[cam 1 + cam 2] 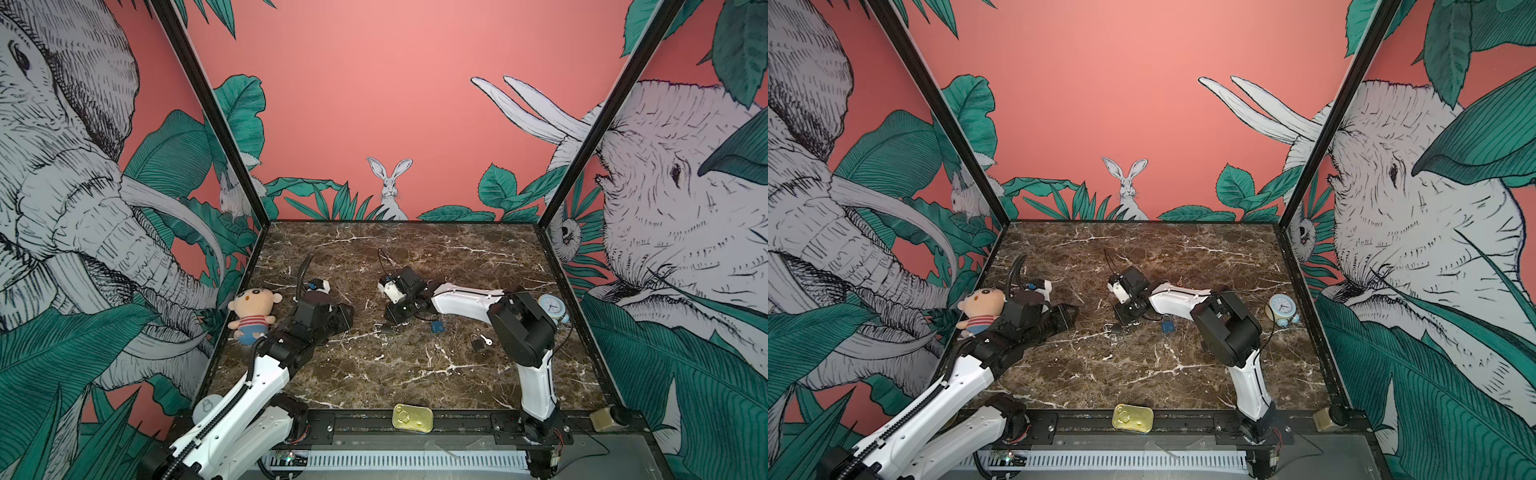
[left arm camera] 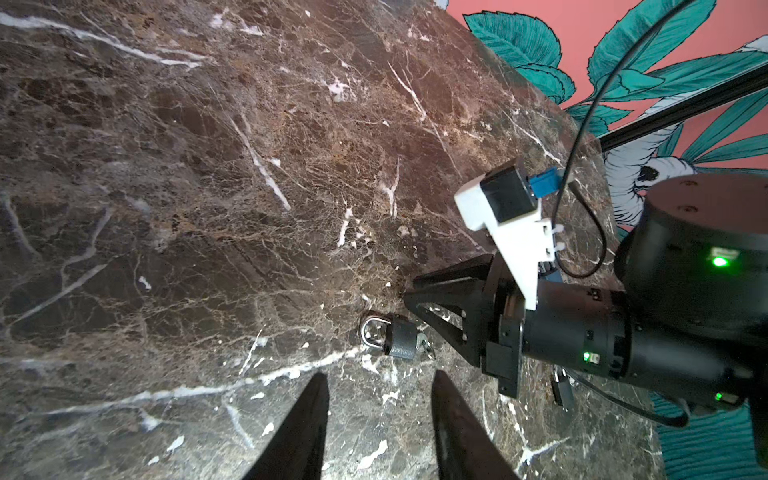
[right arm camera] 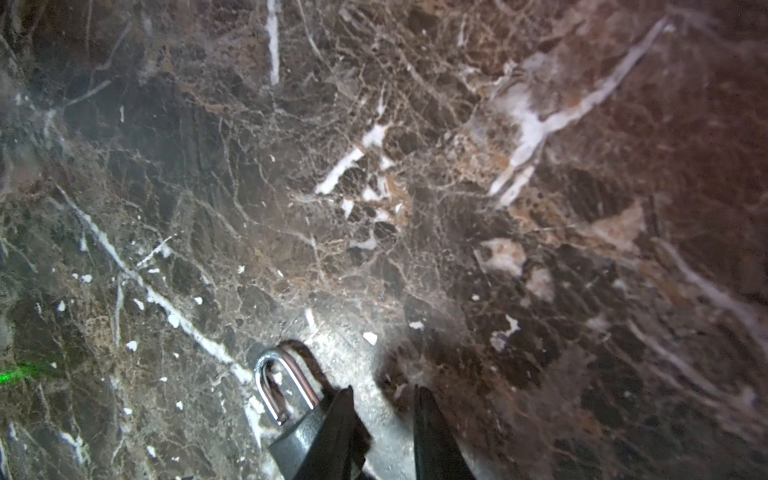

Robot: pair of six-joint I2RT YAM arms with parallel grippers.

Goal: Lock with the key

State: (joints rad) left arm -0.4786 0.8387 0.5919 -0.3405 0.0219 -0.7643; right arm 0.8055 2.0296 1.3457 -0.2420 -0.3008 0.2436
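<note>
**Near to far, left wrist view.** The left gripper (image 2: 380, 376) is held with jaws partly open and empty over the marble table (image 2: 208, 208). Just beyond it, the grey padlock (image 2: 395, 338) lies flat, with a key (image 2: 424, 345) seated in its base. Just beside the padlock, the right gripper (image 2: 409, 290) is narrowly parted, with nothing gripped. The grasping step is judged to be in hand. Next, the body must be clamped and the key pinched squarely for turning.

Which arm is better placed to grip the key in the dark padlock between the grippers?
Probably right: the right gripper sits open beside the padlock, at its key end; the left gripper is farther back.
</note>
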